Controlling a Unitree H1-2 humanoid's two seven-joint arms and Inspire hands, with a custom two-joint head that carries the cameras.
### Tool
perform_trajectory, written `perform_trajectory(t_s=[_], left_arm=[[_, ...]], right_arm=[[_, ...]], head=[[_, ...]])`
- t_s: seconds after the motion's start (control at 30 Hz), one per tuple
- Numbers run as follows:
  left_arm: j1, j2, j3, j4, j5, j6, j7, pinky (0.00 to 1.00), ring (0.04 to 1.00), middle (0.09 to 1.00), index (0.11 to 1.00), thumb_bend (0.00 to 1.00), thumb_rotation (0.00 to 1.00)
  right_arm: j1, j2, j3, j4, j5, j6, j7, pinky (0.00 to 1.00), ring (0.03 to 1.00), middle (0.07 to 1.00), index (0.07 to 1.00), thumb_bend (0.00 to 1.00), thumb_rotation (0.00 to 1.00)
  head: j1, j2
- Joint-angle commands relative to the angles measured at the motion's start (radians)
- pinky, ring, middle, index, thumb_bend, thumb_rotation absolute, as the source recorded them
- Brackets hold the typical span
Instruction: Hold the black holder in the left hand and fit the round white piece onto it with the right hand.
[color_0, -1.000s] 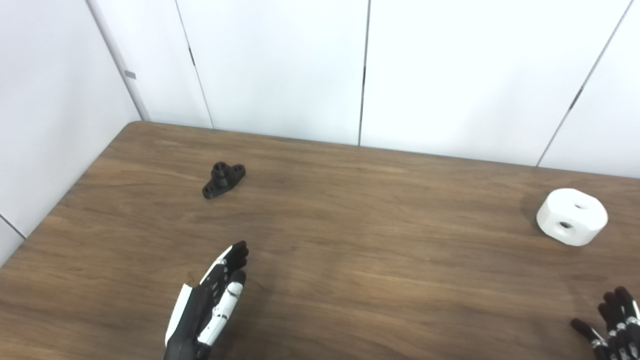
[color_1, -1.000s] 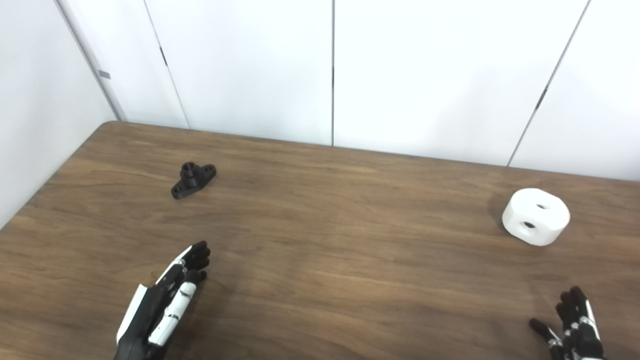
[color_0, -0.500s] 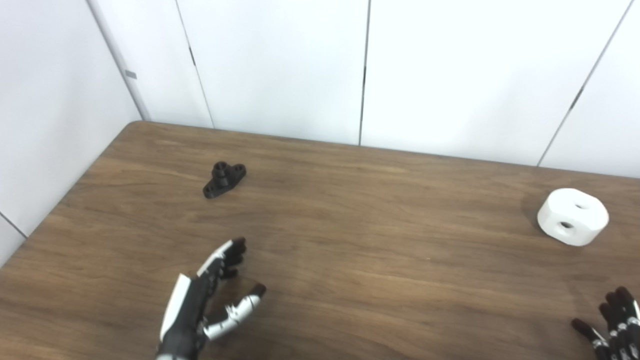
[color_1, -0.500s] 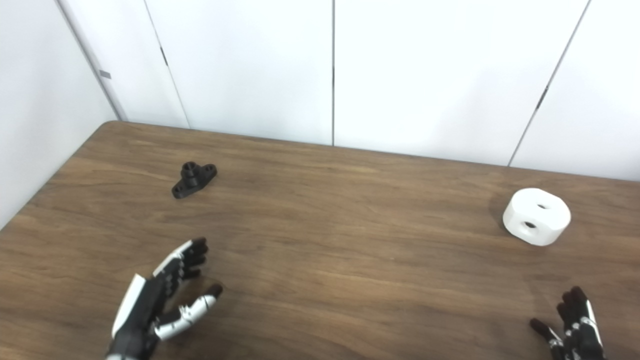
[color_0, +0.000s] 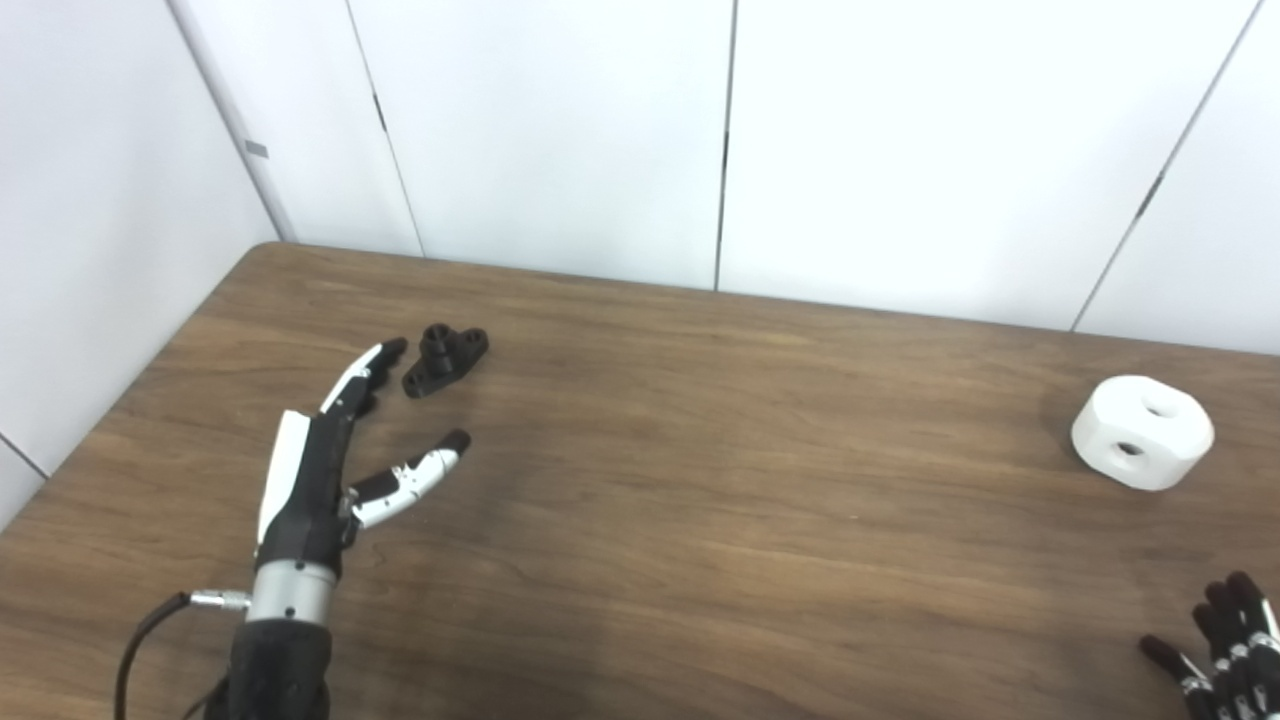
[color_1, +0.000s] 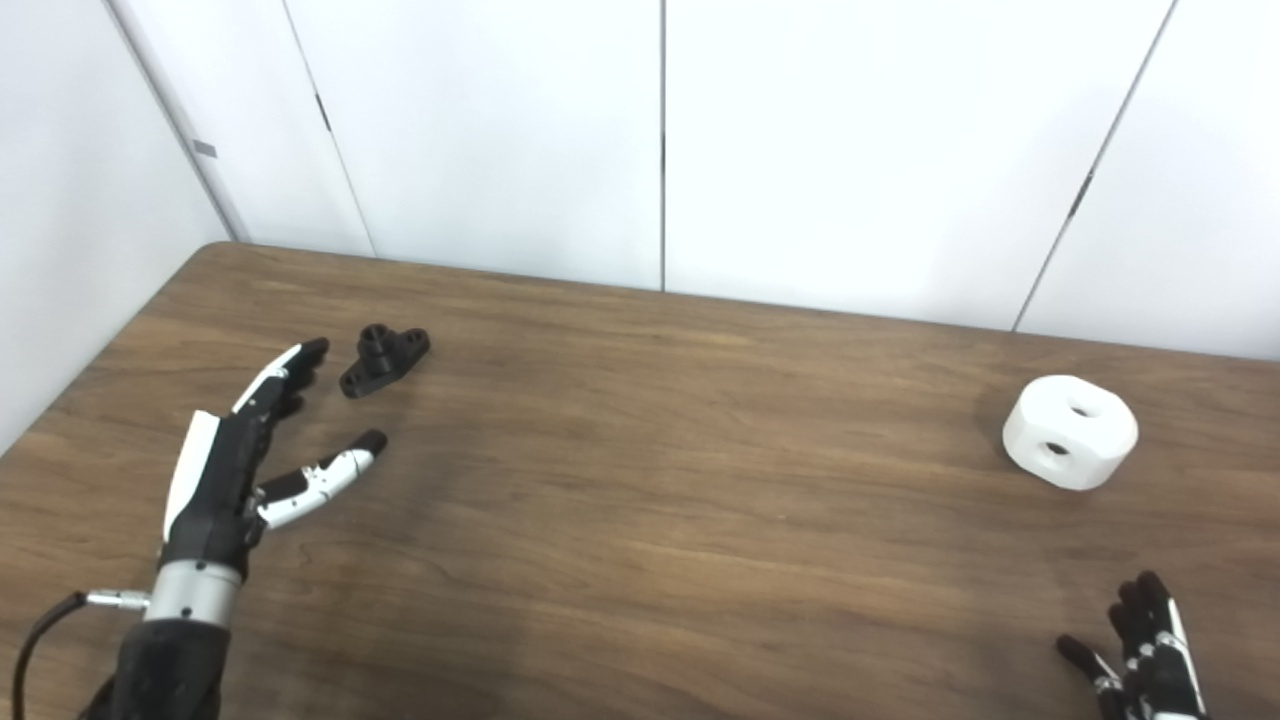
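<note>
Your left hand (color_0: 330, 455) has reached up the table (color_0: 700, 520), spread and empty, fingertips just beside the black holder (color_0: 445, 359), ready to grasp; your right hand (color_0: 1225, 650), splayed, waits near the white piece (color_0: 1142, 431).

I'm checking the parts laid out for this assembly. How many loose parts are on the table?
2. The black holder lies far left, just beyond the left hand's fingers. The round white piece sits far right, well ahead of the right hand. Nothing seems hidden.
</note>
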Motion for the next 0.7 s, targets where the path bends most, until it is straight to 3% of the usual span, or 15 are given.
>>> perform_trajectory(t_s=[0.0,0.17,0.37,0.53,0.67], left_arm=[[-0.050,0.056,0.005,-0.025,0.043,0.024,-0.009,0.97,0.963,0.949,0.913,0.70,0.26],[-0.094,0.115,-0.017,-0.003,0.131,0.092,-0.028,0.91,0.949,0.952,0.920,0.75,0.35],[-0.150,0.163,-0.026,0.069,0.187,0.080,-0.017,0.88,0.964,0.961,0.897,0.77,0.35],[-0.194,0.211,-0.065,0.162,0.287,0.063,0.004,0.98,0.966,0.946,0.873,0.81,0.40],[-0.228,0.251,-0.122,0.252,0.396,0.062,0.022,1.00,0.973,0.939,0.856,0.86,0.47]], right_arm=[[0.007,-0.003,0.009,0.002,-0.006,0.004,0.009,0.92,0.997,0.996,1.000,0.61,1.00],[0.009,-0.001,0.012,-0.002,-0.008,0.010,0.006,0.89,0.989,0.991,1.000,0.61,1.00],[0.010,0.003,0.013,-0.007,-0.010,0.012,0.000,0.87,0.983,0.988,1.000,0.61,1.00],[0.010,0.003,0.015,-0.012,-0.015,0.021,-0.005,0.87,0.978,0.984,1.000,0.60,1.00],[0.013,0.003,0.016,-0.014,-0.014,0.022,-0.009,0.86,0.973,0.981,1.000,0.60,1.00]], head=[[-0.001,-0.001],[-0.005,0.000],[-0.009,0.000],[-0.010,0.001],[-0.013,0.004]])
